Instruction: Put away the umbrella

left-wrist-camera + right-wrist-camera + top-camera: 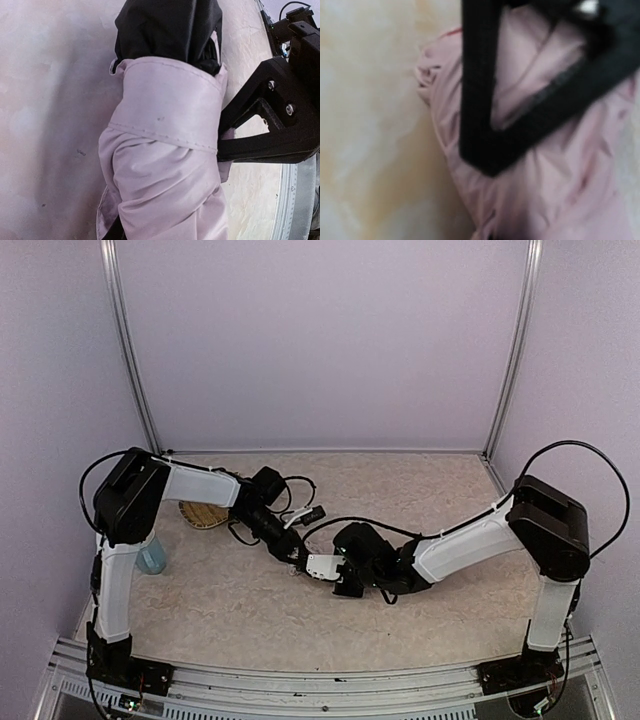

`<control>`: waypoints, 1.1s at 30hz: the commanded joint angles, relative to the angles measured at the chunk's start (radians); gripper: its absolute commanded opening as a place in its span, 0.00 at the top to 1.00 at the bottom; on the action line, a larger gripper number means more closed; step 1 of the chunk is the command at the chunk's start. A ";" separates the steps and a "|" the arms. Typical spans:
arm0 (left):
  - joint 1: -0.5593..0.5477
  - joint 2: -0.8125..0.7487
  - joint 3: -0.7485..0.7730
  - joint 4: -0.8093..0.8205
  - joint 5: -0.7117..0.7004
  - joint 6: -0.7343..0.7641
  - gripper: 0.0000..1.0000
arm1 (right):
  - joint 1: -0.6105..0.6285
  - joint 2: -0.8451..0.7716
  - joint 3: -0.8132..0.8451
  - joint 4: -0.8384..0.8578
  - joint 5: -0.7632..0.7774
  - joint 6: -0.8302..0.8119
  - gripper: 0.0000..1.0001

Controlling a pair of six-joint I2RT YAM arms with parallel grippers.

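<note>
1. Two robot arms reach in and meet near the middle of the table (230,610).
2. Between them lies the umbrella (322,566), folded up small, out on the table top.
3. Its pink cloth (170,150) is bunched up with a pink strap round it, and black lining pokes out at one end.
4. The left gripper (296,552) is right at the umbrella. One black finger (260,147) touches the side of the cloth. The other finger is hidden, so I cannot tell if the gripper has hold of it.
5. The right gripper (345,575) is at the other end. Its view is blurry. One black finger (475,100) lies across the pink cloth (545,200), and I cannot tell if it grips.
6. One woven tray (203,515) sits behind the left arm, apart from the umbrella.
</note>
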 commanded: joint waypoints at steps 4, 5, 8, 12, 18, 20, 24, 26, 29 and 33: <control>-0.018 -0.017 -0.015 -0.013 -0.225 0.034 0.55 | 0.005 0.087 -0.054 -0.138 0.013 -0.146 1.00; -0.032 -0.030 -0.019 0.009 -0.224 0.049 0.52 | 0.005 0.088 -0.056 -0.134 0.007 -0.148 1.00; -0.063 -0.045 -0.015 0.088 -0.217 0.053 0.42 | 0.004 0.104 -0.058 -0.121 0.004 -0.164 1.00; -0.085 -0.055 -0.009 0.146 -0.235 0.034 0.29 | -0.001 0.122 -0.054 -0.113 0.007 -0.173 1.00; -0.142 -0.071 -0.042 0.258 -0.283 0.044 0.02 | -0.005 0.117 -0.049 -0.112 -0.010 -0.171 1.00; -0.147 -0.047 -0.033 0.259 -0.303 0.037 0.08 | -0.005 0.111 -0.045 -0.114 -0.010 -0.166 1.00; -0.141 0.025 0.014 0.179 -0.339 0.044 0.36 | -0.004 0.097 -0.049 -0.118 -0.012 -0.150 0.97; -0.135 0.047 0.013 0.167 -0.358 0.037 0.41 | -0.001 0.087 -0.049 -0.129 -0.009 -0.139 0.90; -0.100 0.077 0.019 0.164 -0.316 0.002 0.46 | 0.022 0.069 -0.040 -0.169 -0.009 -0.106 0.79; -0.063 0.101 0.019 0.162 -0.272 -0.003 0.49 | 0.061 0.001 -0.031 -0.242 -0.050 -0.043 0.68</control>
